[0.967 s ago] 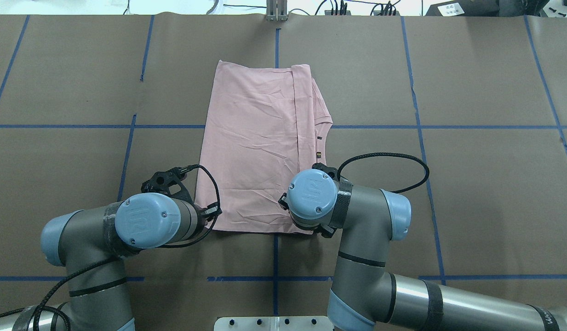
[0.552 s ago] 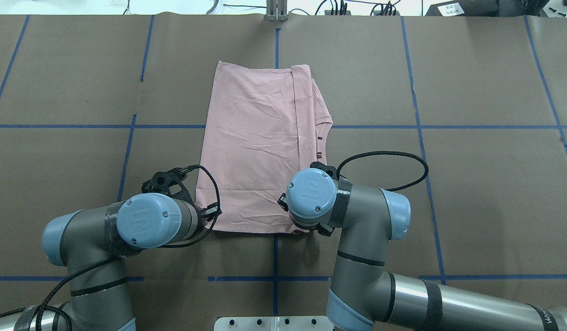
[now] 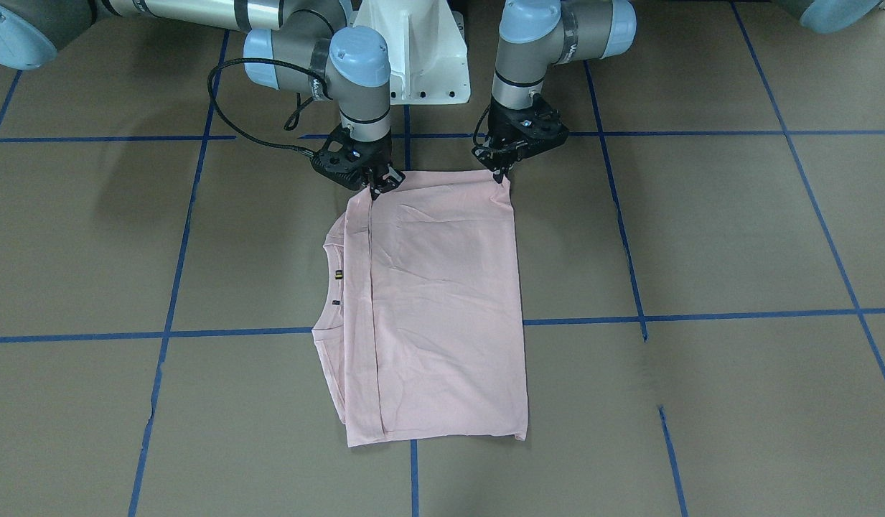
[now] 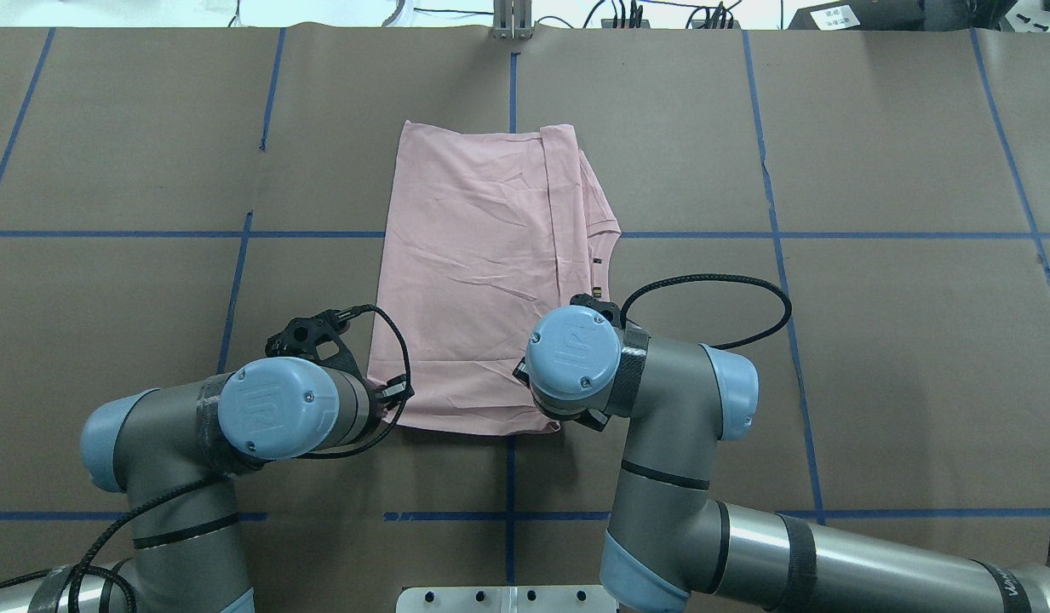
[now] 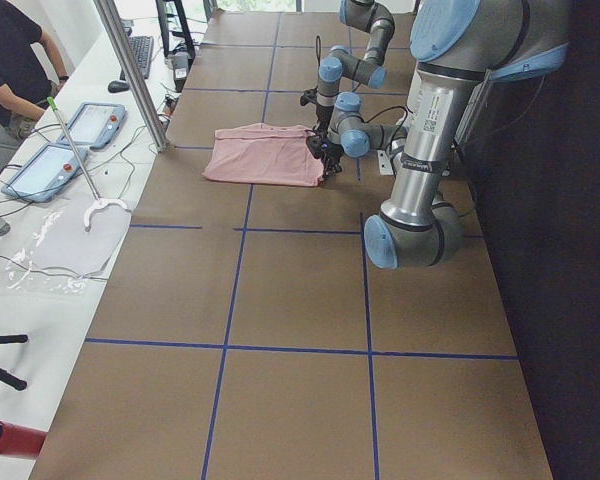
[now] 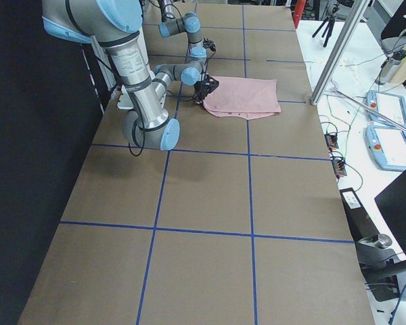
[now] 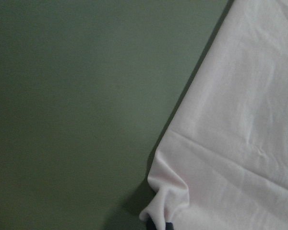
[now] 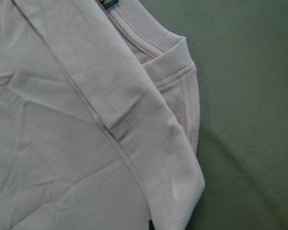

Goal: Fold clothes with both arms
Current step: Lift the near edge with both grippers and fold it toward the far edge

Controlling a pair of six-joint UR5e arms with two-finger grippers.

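The pale pink T-shirt (image 3: 442,309) lies folded into a long rectangle on the brown table, plain side up, its ribbed neck (image 8: 177,72) and small dark tags (image 3: 337,273) peeking out along one long edge. Both grippers sit at the two corners nearest the robot. My left gripper (image 3: 501,174) is shut on its corner, which bunches up in the left wrist view (image 7: 165,206). My right gripper (image 3: 376,187) is shut on the corner by the folded-over hem (image 8: 173,191). From overhead, the wrists hide both grippers above the shirt (image 4: 482,272).
Blue tape lines (image 4: 511,477) divide the brown paper table. The white pedestal base (image 3: 413,64) stands just behind the grippers. A black cable loop (image 4: 712,294) arcs beside the right wrist. Beyond the far edge are a metal post (image 5: 130,70), tablets (image 5: 70,150) and a person (image 5: 10,50).
The shirt's near right corner has drawn inward, the near edge has narrowed and the whole shirt has shifted slightly. The right wrist has crept a little.
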